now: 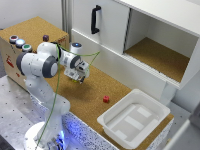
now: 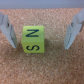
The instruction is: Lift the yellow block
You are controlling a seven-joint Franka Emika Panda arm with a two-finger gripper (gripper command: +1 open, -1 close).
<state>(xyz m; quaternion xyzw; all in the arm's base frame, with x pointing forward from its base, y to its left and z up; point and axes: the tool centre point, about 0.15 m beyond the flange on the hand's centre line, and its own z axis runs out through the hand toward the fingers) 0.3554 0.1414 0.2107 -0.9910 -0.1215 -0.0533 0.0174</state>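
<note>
Wrist view: the yellow block [image 2: 33, 40] reads "N" and "S".

Exterior view: bright, even, diffuse light; white cabinet [image 1: 150, 30] near overexposed, detail washed out. Whole picture soft, low resolution, edges fuzzy. Blue glow at arm base [image 1: 47, 137]. Soft shadow inside white bin [image 1: 131, 120].

Wrist view: blurry, grainy; cork surface [image 2: 42, 67] mottled, warm-toned. Yellow block [image 2: 33, 40] casts faint shadow on cork. Fingers [image 2: 75, 31] smeared at edges.
</note>
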